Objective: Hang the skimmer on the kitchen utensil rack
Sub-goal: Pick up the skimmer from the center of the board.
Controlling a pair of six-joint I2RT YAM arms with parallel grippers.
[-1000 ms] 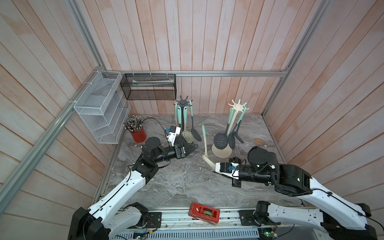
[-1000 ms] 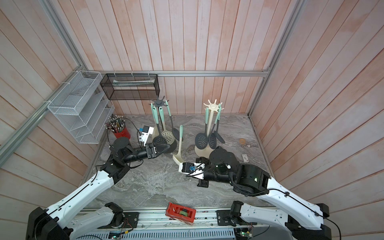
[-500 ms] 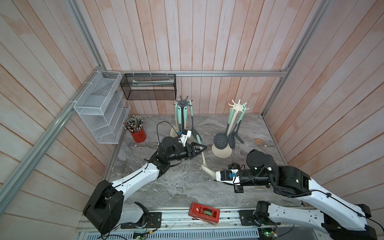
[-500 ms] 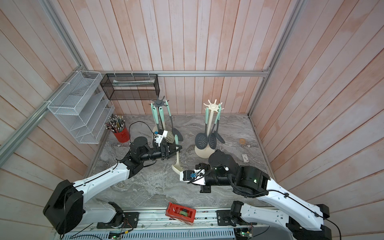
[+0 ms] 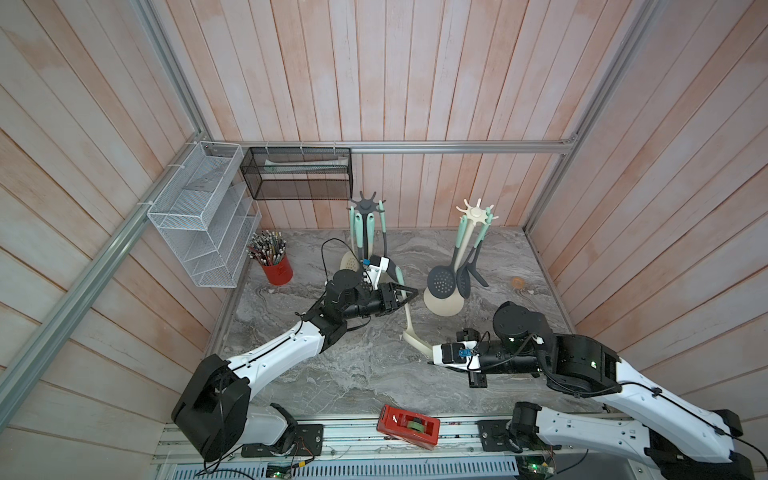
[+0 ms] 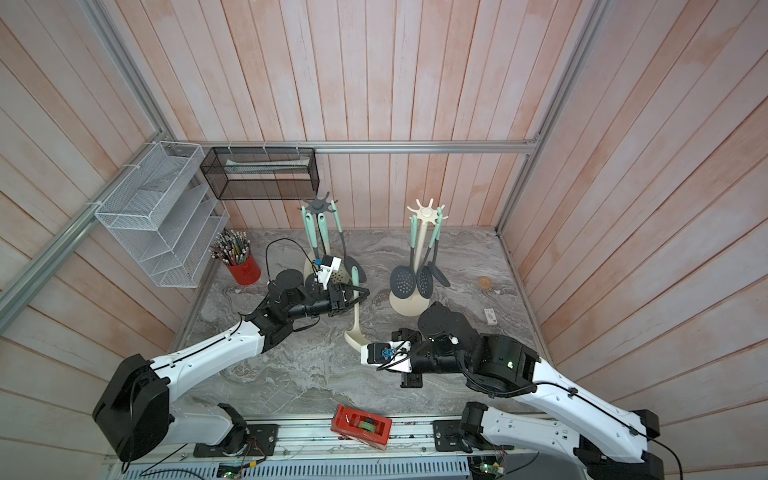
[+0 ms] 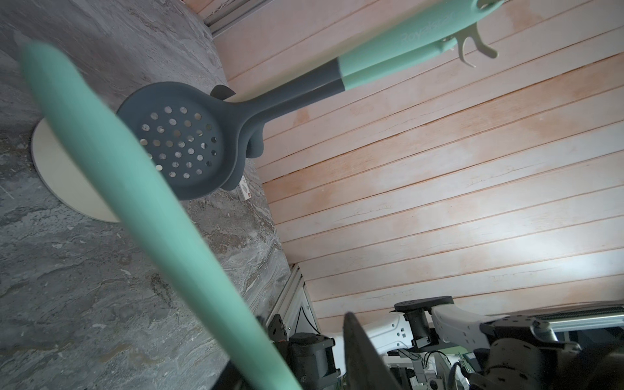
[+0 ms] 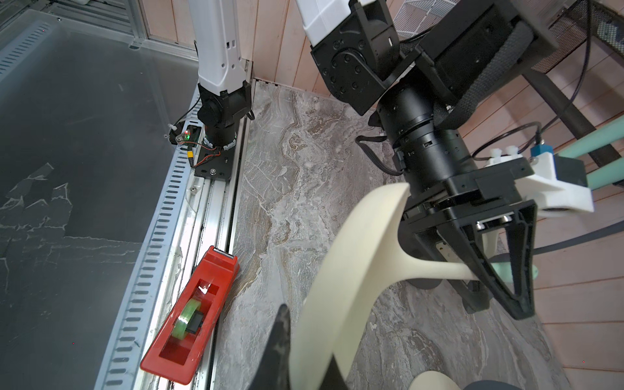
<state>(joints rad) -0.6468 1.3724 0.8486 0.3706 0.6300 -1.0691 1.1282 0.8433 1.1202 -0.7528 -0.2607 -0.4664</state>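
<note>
Both on the skimmer [image 5: 409,328]: right gripper [image 5: 432,358] clamps its head, left gripper [image 5: 411,294] straddles the handle, grip unclear; close squarely.

Two racks are standing side by side toward the back of the table [image 5: 353,374], the left rack [image 5: 365,204] and the right rack [image 5: 473,212]. The skimmer [image 5: 409,318] is stretching front to back between them, handle end back beside the left rack. The pencil cup [image 5: 277,270] is sitting left of that rack, beside the wire shelves [image 5: 199,224] on the left wall. The mesh basket [image 5: 299,178] is hanging on the back wall, and the tape dispenser [image 5: 408,427] is lying at the table's front edge.
</note>
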